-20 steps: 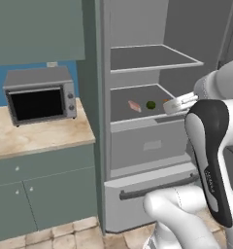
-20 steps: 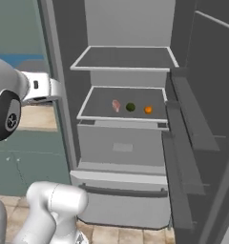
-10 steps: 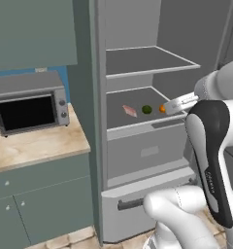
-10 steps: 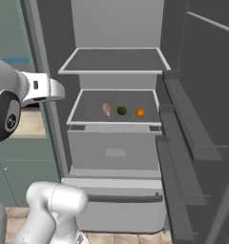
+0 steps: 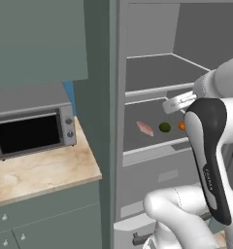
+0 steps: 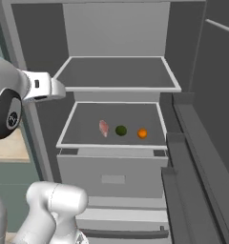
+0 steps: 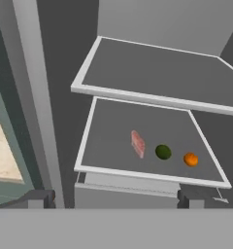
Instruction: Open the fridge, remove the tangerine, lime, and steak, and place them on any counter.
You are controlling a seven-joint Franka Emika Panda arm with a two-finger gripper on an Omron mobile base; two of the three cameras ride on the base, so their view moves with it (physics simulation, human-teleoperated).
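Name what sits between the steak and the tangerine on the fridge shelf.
The lime sits between the steak and the tangerine, clearest in the right base view.

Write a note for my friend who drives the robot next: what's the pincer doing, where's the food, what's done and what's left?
Pincer: open, holding nothing, out in front of the fridge.
Fridge: door already open.
Food: steak, lime and tangerine lie in a row on the lower shelf, apart from each other.
Counter: beside the fridge, with a microwave on it.
Done: opening the fridge.
Left: take out all three and put them on the counter.
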